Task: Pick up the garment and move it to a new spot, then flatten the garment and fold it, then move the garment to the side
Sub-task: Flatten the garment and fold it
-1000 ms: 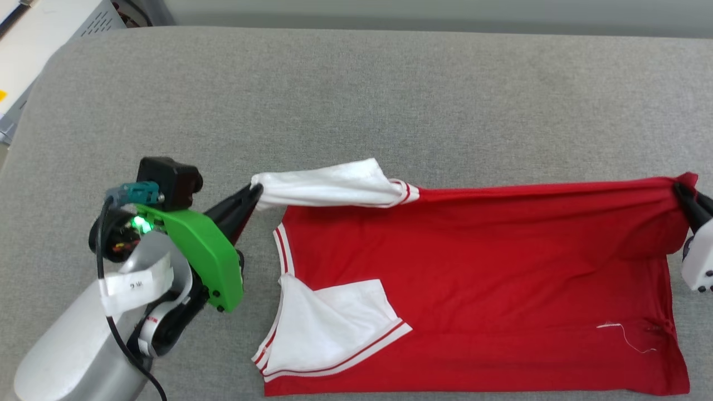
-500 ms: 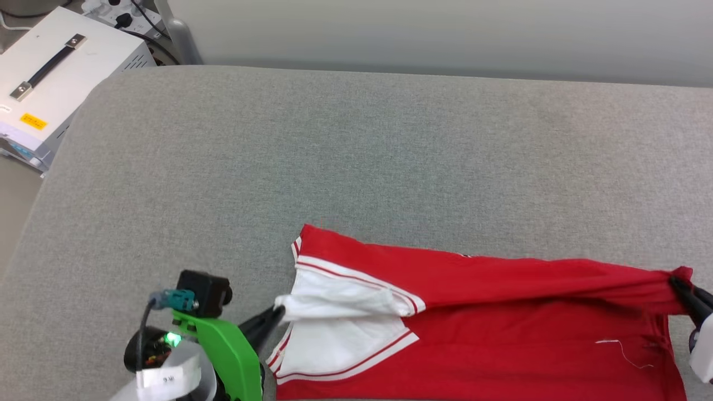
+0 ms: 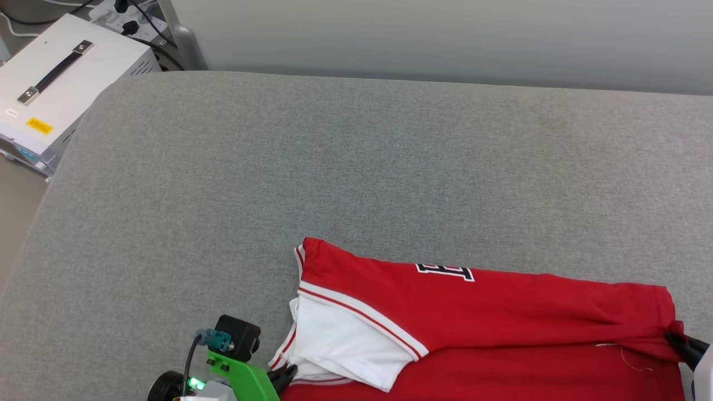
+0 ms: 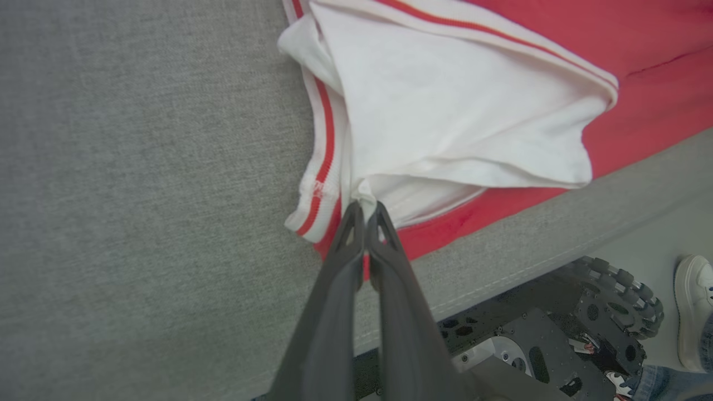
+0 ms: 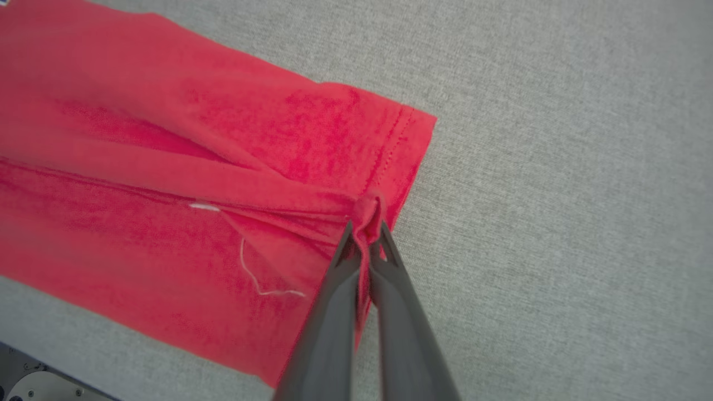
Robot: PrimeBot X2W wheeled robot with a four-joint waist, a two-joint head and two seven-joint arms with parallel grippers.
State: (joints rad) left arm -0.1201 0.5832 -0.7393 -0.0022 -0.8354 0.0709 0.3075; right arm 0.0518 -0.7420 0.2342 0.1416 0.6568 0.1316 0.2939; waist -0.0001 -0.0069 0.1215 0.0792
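Between left tool [image 4: 365, 208] clamped on sleeve [image 4: 445, 111] and right tool [image 5: 365, 227] clamped on hem [image 5: 392, 150]: garment [image 3: 501, 312], folded.

I count one shirt [image 3: 501, 312], lying along the near edge of the one grey worktop [image 3: 223, 167]. Two grippers are on it: my left gripper [image 4: 365, 207] at the sleeve end and my right gripper [image 5: 365, 228] at the hem end, each with two dark fingers [image 4: 328, 312]. One loose white thread [image 5: 256, 281] shows on the red cloth. Beyond the worktop's far left corner I count one white box [image 3: 100, 61] with one black handle [image 3: 55, 69] and one yellow label [image 3: 39, 125]. Below the near edge I count one wheel [image 4: 618, 295] and one white shoe [image 4: 693, 312].
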